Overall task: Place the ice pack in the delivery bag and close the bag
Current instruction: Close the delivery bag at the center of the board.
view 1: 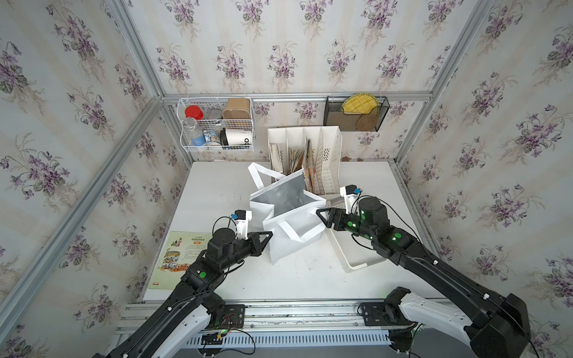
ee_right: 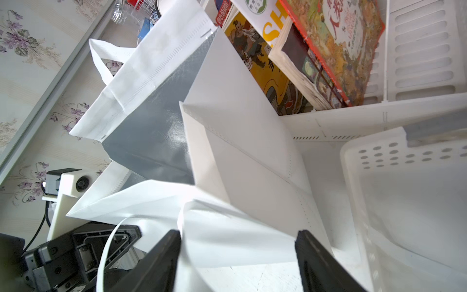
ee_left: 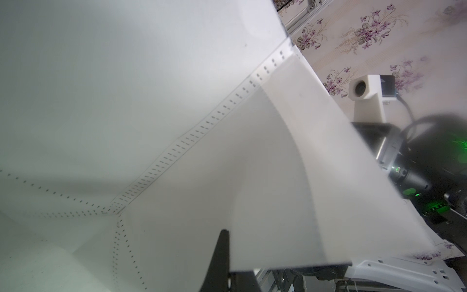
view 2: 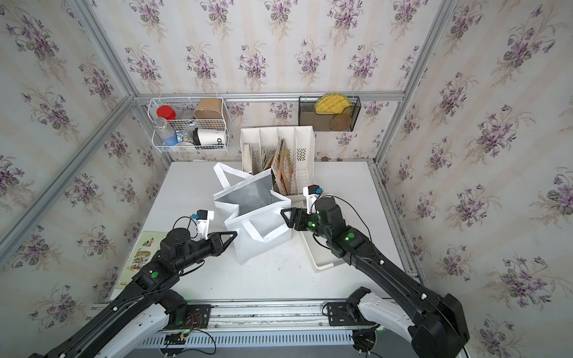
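White delivery bag (view 1: 288, 248), cup marked "OD" (view 1: 238, 139), book lettered "SH" (ee_right: 274, 30)

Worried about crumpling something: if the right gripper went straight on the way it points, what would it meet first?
The right gripper would first meet the white soft delivery bag with silver foil lining: its white fabric edge shows between the open jaws. Depth is unclear, but contact looks immediate.

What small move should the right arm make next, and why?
Probably close the right gripper on the bag: its jaws stand open with the rim fabric loose between them, while the left gripper seems to pinch the opposite corner, holding the mouth open. No ice pack is in sight.
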Available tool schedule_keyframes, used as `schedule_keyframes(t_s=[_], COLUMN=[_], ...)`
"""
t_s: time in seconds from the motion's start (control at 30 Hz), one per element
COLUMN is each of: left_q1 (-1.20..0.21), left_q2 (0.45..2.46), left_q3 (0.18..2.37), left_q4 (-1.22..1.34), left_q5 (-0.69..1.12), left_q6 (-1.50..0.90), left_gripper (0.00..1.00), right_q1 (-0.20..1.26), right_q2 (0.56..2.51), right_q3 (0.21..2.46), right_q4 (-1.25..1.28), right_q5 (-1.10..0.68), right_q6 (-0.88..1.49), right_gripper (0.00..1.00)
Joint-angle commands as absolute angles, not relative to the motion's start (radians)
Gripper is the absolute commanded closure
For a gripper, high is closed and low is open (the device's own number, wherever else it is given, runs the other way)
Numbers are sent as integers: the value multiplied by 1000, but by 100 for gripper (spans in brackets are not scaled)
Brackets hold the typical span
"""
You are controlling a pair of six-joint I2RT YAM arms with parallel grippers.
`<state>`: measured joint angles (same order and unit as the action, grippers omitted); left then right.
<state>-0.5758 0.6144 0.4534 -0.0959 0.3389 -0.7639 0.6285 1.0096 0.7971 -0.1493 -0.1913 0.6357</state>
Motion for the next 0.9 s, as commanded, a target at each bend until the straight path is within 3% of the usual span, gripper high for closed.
schedule_keyframes(t_s=[0.0, 0.13, 0.23, 0.4, 0.57, 0.73, 0.87], left_q1=[-575, -575, -577, -580, -586, -593, -599], left_q2=[611, 616, 615, 606, 607, 606, 603], left_q3=[463, 469, 471, 467, 457, 453, 443], left_q4=[-51, -63, -74, -80, -75, -78, -75], left_q5=[353, 379, 380, 376, 367, 364, 343], left_q6=[-794, -810, -811, -808, -814, -815, -824], left_gripper=[100, 100, 100, 100, 100, 100, 100], right_q1=[655, 704, 706, 753, 953, 973, 973], right_q2=[984, 925, 870, 895, 1088, 1302, 1462], right_q3=[891, 1010, 1016, 973, 1152, 1284, 1457], right_q4=[-350, -472, -436, -190, -104, -76, -306], right_q5=[-112, -12, -40, -192, -73, -96, -48], right_q6=[689, 744, 841, 1071, 1088, 1182, 1299], right_gripper=[29, 24, 21, 34, 39, 44, 45])
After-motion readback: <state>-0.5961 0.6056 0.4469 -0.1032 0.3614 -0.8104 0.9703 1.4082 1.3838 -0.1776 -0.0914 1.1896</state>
